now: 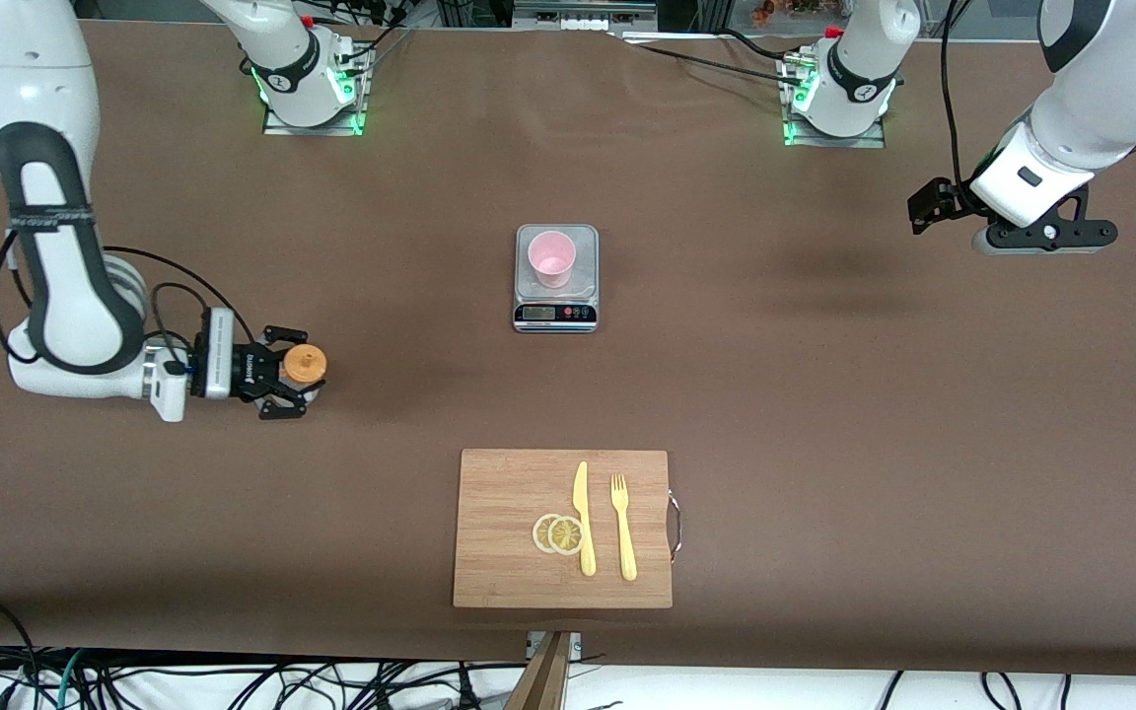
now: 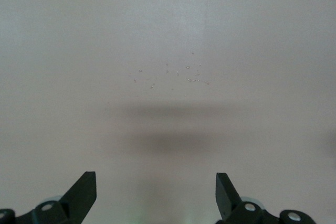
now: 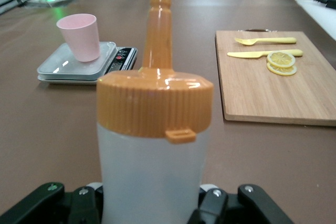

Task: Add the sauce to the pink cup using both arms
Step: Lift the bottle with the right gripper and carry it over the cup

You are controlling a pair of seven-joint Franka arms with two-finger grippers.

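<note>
While the bottle stands gripped: the right pincer point(image 1: 300, 380) is closed on the sauce bottle point(image 3: 153, 150), low at the right arm's end of the bench point(image 1: 824, 394); the orange nozzle cap point(image 1: 305, 364) points up.
Left pincer point(image 2: 156, 195): open and empty, held in the air over bare bench at the left arm's end, waiting.
Pink cup point(image 1: 551, 257): upright on the plate of the scale point(image 1: 555, 314), mid-bench, well apart from both pincers.
Risk, squeeze: the bottle wall looks soft, so a firm clamp could likely push sauce out of the nozzle before it reaches the cup.
Risk, slip: the grip sits low on a smooth body; tilting to pour may let the bottle swing or slide between the fingers.
Risk, cup: it is light and unheld, so a nudge from the nozzle could tip it or shove it off the scale.
Risk, aim: the cup mouth is small, and a tilt begun off-centre would drop sauce onto the scale.
Count, task things: one bottle, one cup, two arms.
Count, other things: one scale, one cutting board point(image 1: 509, 552), one knife point(image 1: 583, 518), one fork point(image 1: 622, 528), two lemon slices point(image 1: 558, 533), all three kinds lying on the board, nearer to the front camera than the scale.
</note>
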